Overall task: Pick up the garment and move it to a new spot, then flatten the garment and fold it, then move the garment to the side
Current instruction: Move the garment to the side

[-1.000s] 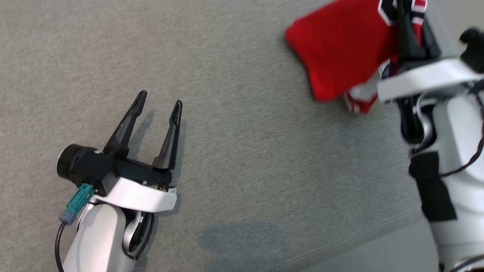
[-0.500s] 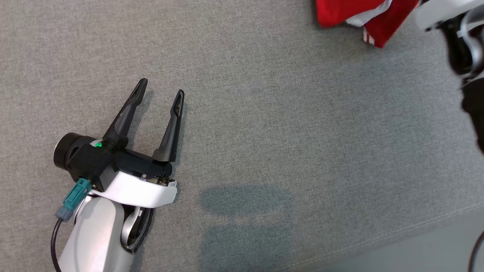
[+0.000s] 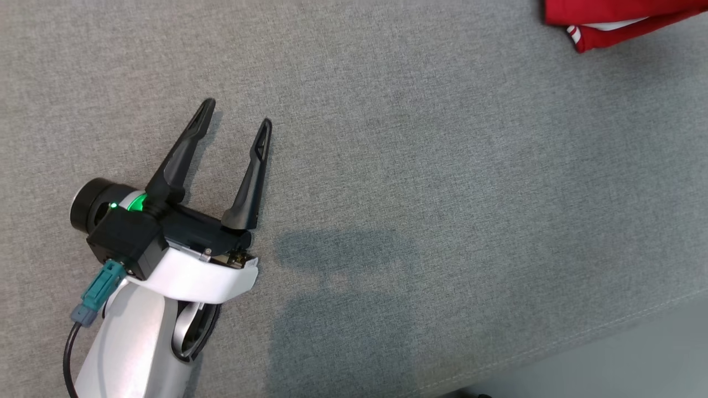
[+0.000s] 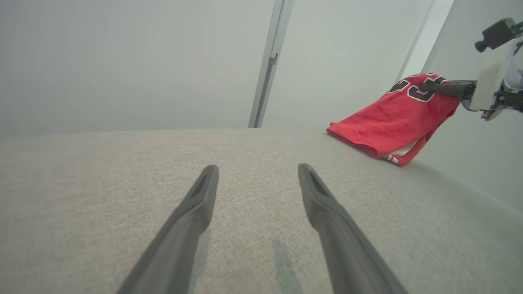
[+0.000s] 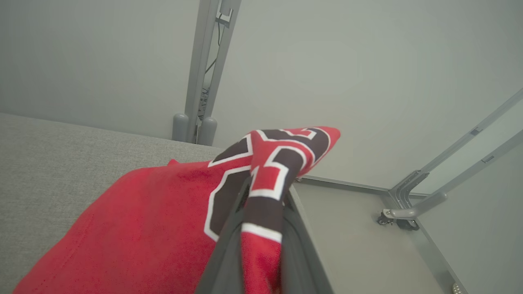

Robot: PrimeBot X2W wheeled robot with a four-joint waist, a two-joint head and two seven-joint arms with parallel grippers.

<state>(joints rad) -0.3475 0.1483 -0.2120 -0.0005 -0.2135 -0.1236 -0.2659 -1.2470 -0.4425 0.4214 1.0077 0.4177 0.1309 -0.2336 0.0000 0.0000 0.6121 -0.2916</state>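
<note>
Two grippers, 1 red garment. Lower left of head view: the left gripper (image 3: 238, 112) is low over the grey desk (image 3: 442, 193), fingers spread wide w/ nothing btwn them. The garment (image 3: 608, 11) is a red shirt w/ black-and-white number print, at the top right corner of head view, cut off by the edge. Left wrist view, upper right: its bottom part lies on the desk, top part is held up. The right gripper (image 4: 423, 86) comes in from the right & pinches that raised part. Right wrist view, bottom middle: fingers squeezed tight on a fold w/ the print; the rest drapes to lower left onto the desk.
</note>
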